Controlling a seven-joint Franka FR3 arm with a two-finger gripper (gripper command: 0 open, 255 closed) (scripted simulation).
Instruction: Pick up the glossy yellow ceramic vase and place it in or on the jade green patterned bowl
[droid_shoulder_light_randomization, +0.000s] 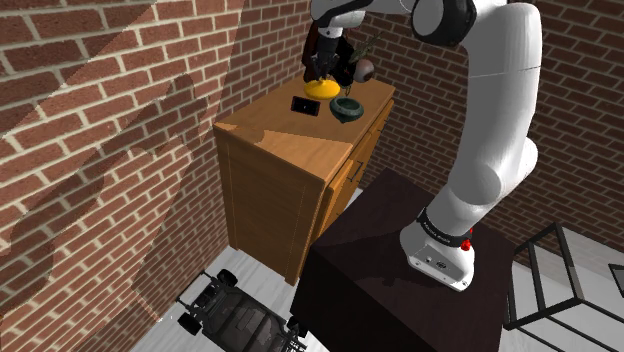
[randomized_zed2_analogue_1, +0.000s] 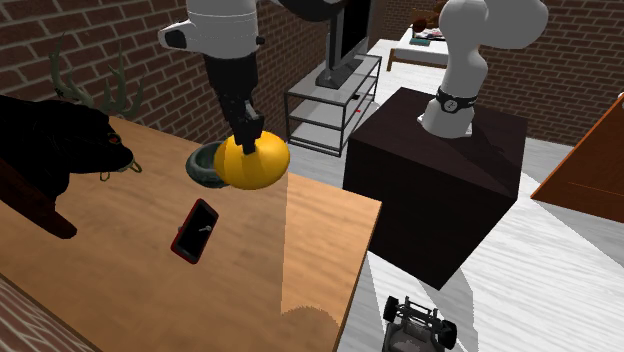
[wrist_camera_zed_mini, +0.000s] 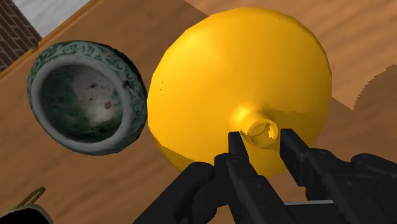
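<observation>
two black fingers of the gripper are closed on the small neck of the round yellow vase, one on each side of its open mouth. in the second exterior view the gripper comes straight down onto the top of the vase, which is upright; i cannot tell whether its base touches the wood. the green patterned bowl is just beside the vase, pale and speckled inside. from the shoulder view the vase and the bowl are at the far end of a wooden cabinet, with a red-cased phone lying flat near them. in the second exterior view the phone lies apart from the vase on the cabinet top. a toy car is on the floor below, beside the dark stand.
</observation>
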